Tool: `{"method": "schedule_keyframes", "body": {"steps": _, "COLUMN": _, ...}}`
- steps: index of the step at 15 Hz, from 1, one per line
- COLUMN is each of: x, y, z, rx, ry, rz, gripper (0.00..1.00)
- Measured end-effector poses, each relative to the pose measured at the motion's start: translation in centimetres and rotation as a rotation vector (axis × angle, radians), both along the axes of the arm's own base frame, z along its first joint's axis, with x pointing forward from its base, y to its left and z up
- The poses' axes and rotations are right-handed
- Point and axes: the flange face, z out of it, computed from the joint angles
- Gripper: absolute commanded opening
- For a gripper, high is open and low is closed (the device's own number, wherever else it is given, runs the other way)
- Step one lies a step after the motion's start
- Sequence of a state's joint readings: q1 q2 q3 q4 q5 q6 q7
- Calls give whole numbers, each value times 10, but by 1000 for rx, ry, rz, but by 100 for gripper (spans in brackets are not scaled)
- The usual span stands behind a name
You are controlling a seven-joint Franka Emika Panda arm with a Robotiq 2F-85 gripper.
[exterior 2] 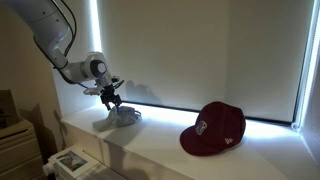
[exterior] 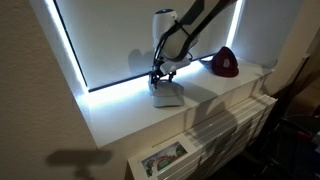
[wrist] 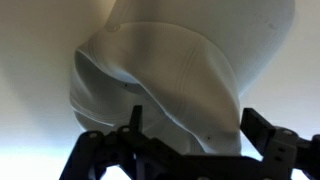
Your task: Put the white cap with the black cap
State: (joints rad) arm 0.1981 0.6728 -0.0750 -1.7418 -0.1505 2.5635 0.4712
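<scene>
On the counter [exterior: 115,122], the white cap [exterior: 167,95] lies directly below the end effector [exterior: 158,76], whose fingers stand spread to either side of it, released. The dark red cap [exterior 2: 212,130] sits well apart to the right. Open counter surface lies between them. A window blind [exterior 2: 200,50] borders the far edge.

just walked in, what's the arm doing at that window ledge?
The arm's gripper hangs close over the white cap on the ledge. Its jaws are open, and the cap lies flat, not yet picked up. The other cap, which looks dark red here, sits apart farther along the ledge, untouched.
</scene>
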Motion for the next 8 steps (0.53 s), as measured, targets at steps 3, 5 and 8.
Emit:
{"method": "schedule_keyframes", "body": {"steps": 3, "x": 1, "y": -2, "z": 1, "rx": 0, "ry": -1, "rz": -2, "gripper": 75}}
{"method": "schedule_keyframes", "body": {"steps": 5, "x": 0, "y": -2, "z": 0, "rx": 4, "ry": 3, "rz": -8, "gripper": 68}}
{"method": "schedule_keyframes", "body": {"steps": 8, "x": -3, "y": -7, "z": -5, "rx": 9, "ry": 17, "rz": -24, "gripper": 46}}
